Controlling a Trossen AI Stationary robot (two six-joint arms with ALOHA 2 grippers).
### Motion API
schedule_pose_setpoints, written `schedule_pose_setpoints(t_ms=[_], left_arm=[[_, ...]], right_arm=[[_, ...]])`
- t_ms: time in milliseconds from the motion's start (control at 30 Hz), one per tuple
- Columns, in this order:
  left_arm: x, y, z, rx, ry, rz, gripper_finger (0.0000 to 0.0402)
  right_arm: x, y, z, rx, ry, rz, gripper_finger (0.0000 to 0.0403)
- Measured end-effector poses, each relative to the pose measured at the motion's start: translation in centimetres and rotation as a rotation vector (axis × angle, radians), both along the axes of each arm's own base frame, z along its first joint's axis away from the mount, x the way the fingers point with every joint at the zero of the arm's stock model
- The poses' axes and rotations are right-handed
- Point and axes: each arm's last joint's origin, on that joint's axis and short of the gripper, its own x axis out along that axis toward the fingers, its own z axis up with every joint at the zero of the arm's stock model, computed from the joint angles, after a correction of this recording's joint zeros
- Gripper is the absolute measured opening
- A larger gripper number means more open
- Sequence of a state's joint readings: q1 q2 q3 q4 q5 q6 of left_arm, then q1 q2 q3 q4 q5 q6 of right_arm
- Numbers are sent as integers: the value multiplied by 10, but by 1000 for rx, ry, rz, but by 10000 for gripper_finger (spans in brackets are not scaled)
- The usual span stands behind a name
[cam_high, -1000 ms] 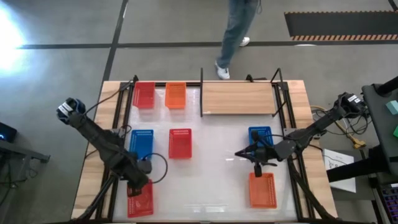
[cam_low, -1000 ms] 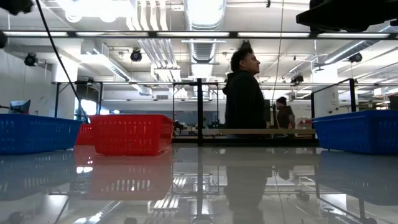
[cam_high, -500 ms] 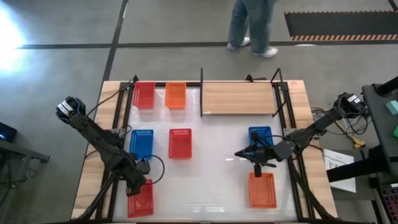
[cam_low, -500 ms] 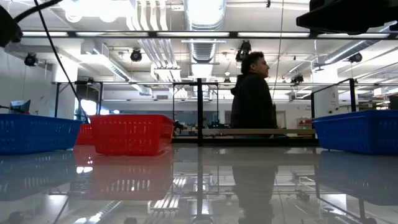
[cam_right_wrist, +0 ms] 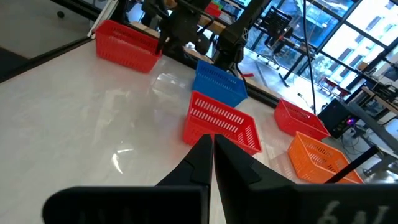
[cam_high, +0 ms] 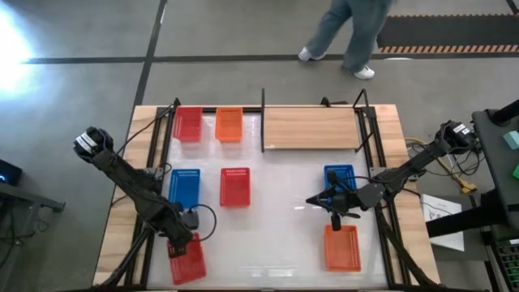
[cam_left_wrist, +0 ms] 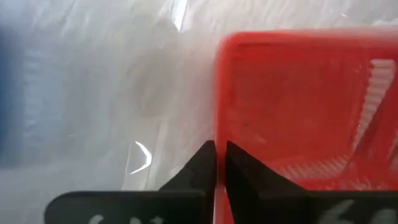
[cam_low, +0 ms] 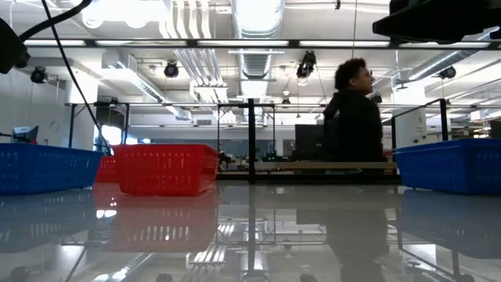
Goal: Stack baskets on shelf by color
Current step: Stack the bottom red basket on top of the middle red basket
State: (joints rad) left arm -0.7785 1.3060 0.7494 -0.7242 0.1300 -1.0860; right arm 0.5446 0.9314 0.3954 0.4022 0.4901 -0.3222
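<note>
The left pincer (cam_high: 178, 246) has clamped together on the far wall of the red basket (cam_high: 187, 259) at the desk's front left corner; a moment ago it stood apart over that wall. The basket now sits slightly skewed and shifted toward the desk's middle. The person (cam_high: 347, 32) beyond the desk has walked further to the right.

The right pincer (cam_high: 311, 201) hangs with its fingers together, holding nothing, just beside a blue basket (cam_high: 340, 178) and above an orange one (cam_high: 341, 247); it has not moved.

The shelf (cam_high: 311, 128), a pale wood board in a black metal frame, stands bare at the far edge, right of centre. Left of it sit a red basket (cam_high: 187, 122) and an orange basket (cam_high: 229, 124); nearer lie another blue (cam_high: 184, 188) and a red one (cam_high: 235, 186).

All the baskets are small rectangular plastic mesh tubs with slatted walls. The desk (cam_high: 284, 235) is glossy white and mirrors the ceiling lights. No writing can be read.
</note>
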Motion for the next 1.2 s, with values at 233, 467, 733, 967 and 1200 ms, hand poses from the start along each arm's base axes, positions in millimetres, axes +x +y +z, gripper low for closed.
schedule_pose_setpoints(t_ms=[233,467,733,967,1200], left_arm=[[15,9,19,-54,-76,6,2],[44,44,59,-38,-211,-49,1],[82,116,115,40,-409,-146,1],[110,178,138,153,-355,-260,0],[151,226,119,175,-263,-368,0]], right_arm=[[0,0,-1,5,3,-2,8],[0,0,-1,13,3,-4,8],[0,0,-1,46,5,-11,8],[0,0,-1,49,5,-12,8],[0,0,-1,50,5,-11,8]])
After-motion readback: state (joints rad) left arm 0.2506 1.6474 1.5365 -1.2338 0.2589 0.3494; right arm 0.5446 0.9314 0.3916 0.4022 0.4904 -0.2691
